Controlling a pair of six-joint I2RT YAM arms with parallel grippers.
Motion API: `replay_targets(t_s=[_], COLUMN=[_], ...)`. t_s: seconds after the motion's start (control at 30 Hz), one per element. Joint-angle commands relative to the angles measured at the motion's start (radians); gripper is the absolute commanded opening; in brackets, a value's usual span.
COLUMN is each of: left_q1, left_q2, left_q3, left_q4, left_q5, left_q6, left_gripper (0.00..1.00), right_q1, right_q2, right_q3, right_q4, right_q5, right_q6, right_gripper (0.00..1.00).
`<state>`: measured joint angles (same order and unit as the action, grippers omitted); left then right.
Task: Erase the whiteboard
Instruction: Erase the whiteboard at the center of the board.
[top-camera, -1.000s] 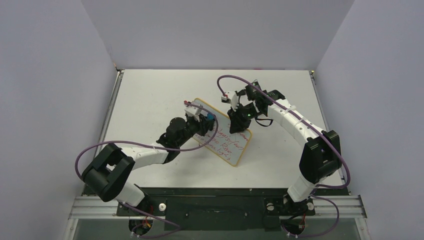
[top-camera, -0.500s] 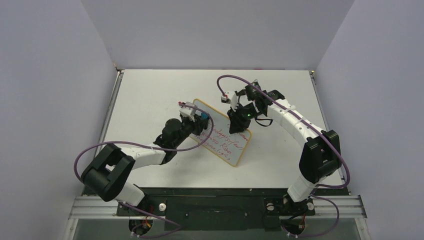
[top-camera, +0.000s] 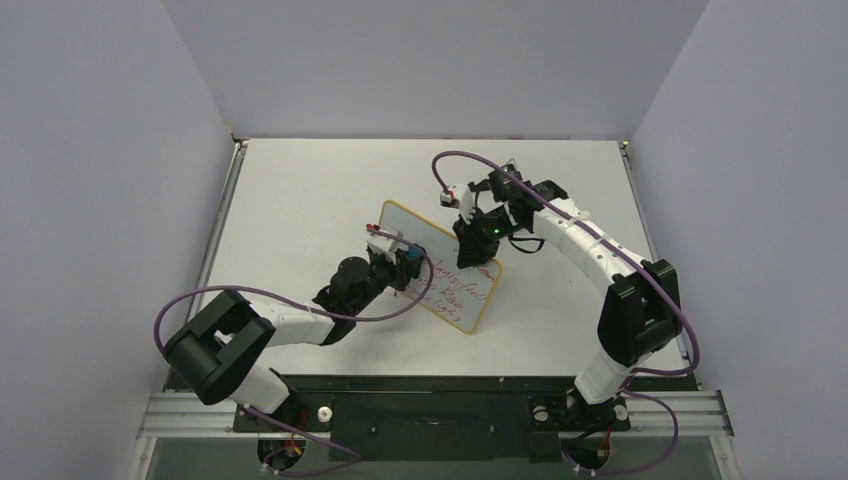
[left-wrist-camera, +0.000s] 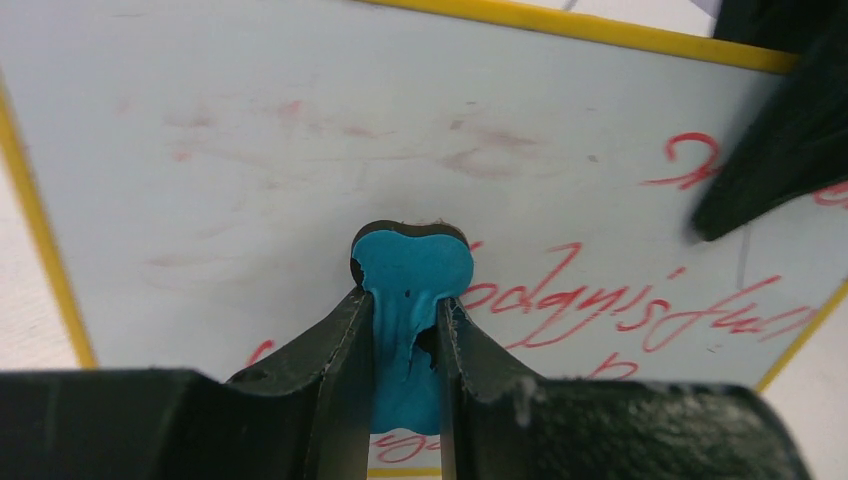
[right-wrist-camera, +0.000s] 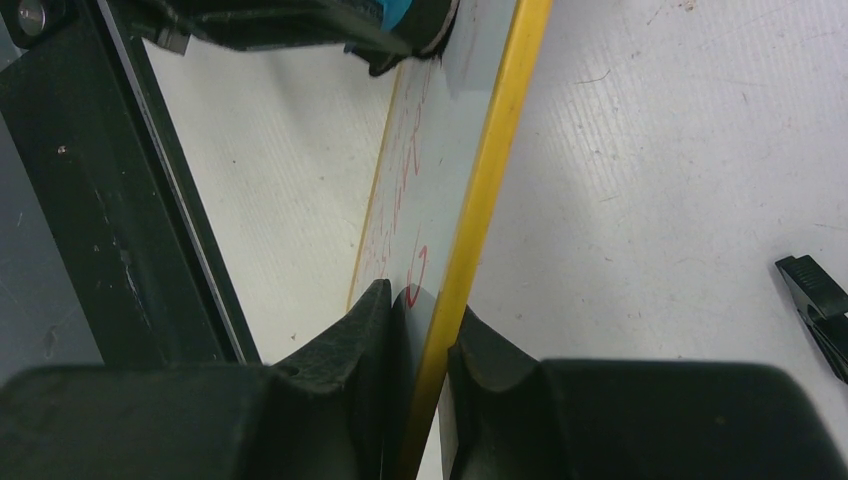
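The whiteboard (top-camera: 412, 222) stands tilted mid-table, with a yellowish frame (right-wrist-camera: 492, 180). My right gripper (top-camera: 478, 243) is shut on its far right edge; its jaws (right-wrist-camera: 425, 300) pinch the frame. My left gripper (top-camera: 405, 264) is shut on a blue eraser (left-wrist-camera: 412, 265), whose dark pad presses against the board face (left-wrist-camera: 300, 150). Above and left of the eraser only faint red smudges show. Red handwriting (left-wrist-camera: 600, 305) lies to the right of and below the eraser, toward the board's near end (top-camera: 462, 288).
A black clip-like piece (right-wrist-camera: 815, 295) lies on the white table right of the board. Purple cables loop from both arms. Grey walls enclose the table on three sides; a metal rail (top-camera: 225, 205) runs along its left edge.
My left gripper has slid the eraser from the board's upper left down toward its middle, nearer to me. The right gripper has kept its hold on the edge.
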<state>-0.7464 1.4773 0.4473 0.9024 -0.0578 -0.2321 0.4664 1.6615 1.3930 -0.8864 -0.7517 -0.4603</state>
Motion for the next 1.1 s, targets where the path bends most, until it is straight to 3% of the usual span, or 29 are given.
replay_targets(t_s=[0.0, 0.23, 0.43, 0.7, 1.07], left_q1=[0.093, 0.127, 0.045, -0.064, 0.122], left_q2=[-0.018, -0.004, 0.039, 0.072, -0.001], left_q3=[-0.015, -0.033, -0.032, -0.026, -0.032], left_q4=[0.025, 0.046, 0.103, 0.146, 0.08], left_q5=[-0.101, -0.078, -0.034, -0.078, -0.041], left_q6=[-0.012, -0.03, -0.028, -0.034, -0.062], left_gripper=[0.0, 0.0, 0.0, 0.0, 0.0], right_q1=[0.047, 0.046, 0.046, 0.047, 0.047], right_q2=[0.035, 0.035, 0.038, 0.037, 0.034], right_q3=[-0.031, -0.031, -0.03, -0.031, -0.031], right_q4=[-0.082, -0.083, -0.083, -0.083, -0.083], right_q5=[0.046, 0.044, 0.044, 0.045, 0.045], right_q6=[-0.107, -0.11, -0.11, -0.11, -0.11], right_gripper=[0.0, 0.0, 0.0, 0.0, 0.0])
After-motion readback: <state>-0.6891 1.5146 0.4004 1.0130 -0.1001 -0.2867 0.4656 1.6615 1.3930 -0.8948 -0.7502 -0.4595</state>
